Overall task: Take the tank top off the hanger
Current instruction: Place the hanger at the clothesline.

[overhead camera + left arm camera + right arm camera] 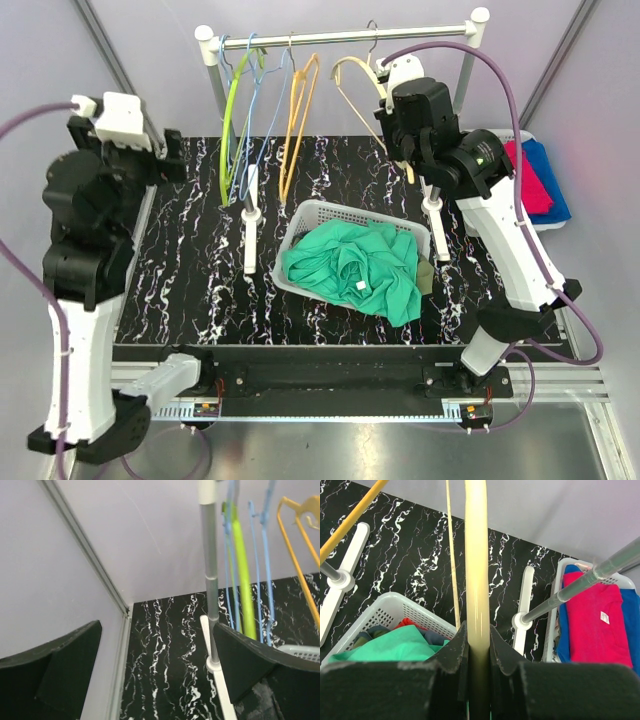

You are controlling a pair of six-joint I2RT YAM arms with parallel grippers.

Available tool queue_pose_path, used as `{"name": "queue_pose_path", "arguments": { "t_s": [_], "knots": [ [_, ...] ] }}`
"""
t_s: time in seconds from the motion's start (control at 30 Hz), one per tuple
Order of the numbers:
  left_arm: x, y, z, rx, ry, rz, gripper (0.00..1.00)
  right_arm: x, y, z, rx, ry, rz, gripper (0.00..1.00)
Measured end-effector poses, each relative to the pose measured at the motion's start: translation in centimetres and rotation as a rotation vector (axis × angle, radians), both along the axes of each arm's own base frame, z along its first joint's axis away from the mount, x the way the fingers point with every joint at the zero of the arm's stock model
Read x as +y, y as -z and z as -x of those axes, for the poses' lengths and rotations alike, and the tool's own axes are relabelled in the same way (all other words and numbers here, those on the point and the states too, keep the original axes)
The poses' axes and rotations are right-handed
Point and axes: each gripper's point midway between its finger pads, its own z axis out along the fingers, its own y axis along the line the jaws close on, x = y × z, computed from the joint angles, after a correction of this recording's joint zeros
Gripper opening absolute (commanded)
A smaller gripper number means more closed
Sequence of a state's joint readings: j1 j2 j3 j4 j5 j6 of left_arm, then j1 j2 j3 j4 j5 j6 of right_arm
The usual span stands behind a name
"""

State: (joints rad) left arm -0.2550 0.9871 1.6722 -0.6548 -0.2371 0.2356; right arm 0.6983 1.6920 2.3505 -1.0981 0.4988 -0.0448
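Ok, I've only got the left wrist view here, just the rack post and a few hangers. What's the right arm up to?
Observer: The right gripper is shut on the cream hanger, clamping one of its bars.
Operator: Is the top on that hanger?
Observer: No, that hanger looks bare. A green garment lies in the white basket on the table.
Operator: Anything further right?
Observer: A second basket beside the rack holds a red cloth and a blue cloth.
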Motion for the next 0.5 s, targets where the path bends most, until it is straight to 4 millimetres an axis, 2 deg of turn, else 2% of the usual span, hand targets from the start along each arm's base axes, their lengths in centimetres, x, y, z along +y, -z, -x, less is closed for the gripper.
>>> {"name": "queue_pose_path", "arguments": {
  "t_s": [0.17,0.2,0.23,0.27,0.37,0.5],
  "knots": [
    [2.9,-0.4,-4.0,0.02,-0.009,0.126,0.99,0.1,0.7,-0.2,0.015,0.011,0.001,0.0],
    [3.8,0.1,-4.9,0.034,-0.015,0.157,0.99,0.2,1.0,-0.3,0.018,0.012,0.001,0.0],
    [4.5,0.7,-5.5,0.05,-0.011,0.185,0.99,0.3,1.2,-0.4,0.02,0.015,-0.007,0.09],
    [5.1,1.6,-6.3,0.068,-0.003,0.212,0.99,0.5,1.3,-0.5,0.02,0.019,-0.018,0.13],
    [6.1,6.8,-7.7,0.162,0.021,0.282,0.96,0.6,1.8,-0.5,0.023,0.028,-0.045,0.27],
    [5.2,15.1,-8.5,0.301,0.059,0.364,0.91,0.6,3.5,0.4,0.061,0.023,-0.064,0.41]
  ]
}}
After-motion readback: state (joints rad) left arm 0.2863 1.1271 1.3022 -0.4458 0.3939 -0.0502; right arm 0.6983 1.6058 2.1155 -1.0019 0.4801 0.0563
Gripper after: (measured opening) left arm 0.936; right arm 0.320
